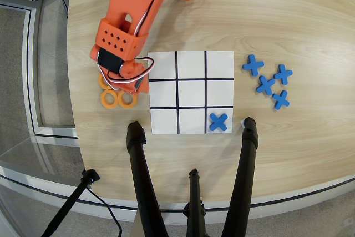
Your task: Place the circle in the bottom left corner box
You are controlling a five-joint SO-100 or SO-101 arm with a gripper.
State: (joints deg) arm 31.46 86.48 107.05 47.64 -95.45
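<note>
Pale wooden table (288, 20) carries a white board; orange arm's fingers (113, 81), spread hidden, hang over orange rings, the circle (109, 99) left of the board; likely best to descend squarely before carrying it to the bottom left corner box (164, 120).

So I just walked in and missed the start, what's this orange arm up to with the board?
The orange robot arm is reaching down over a cluster of flat orange plastic rings lying on the wooden table just left of the white 3x3 board. Its hand is hidden beneath the arm, so a grip can't be confirmed. One blue plastic cross sits in the board's bottom right cell; four more blue crosses wait to the right. The bottom left cell is empty.
</note>
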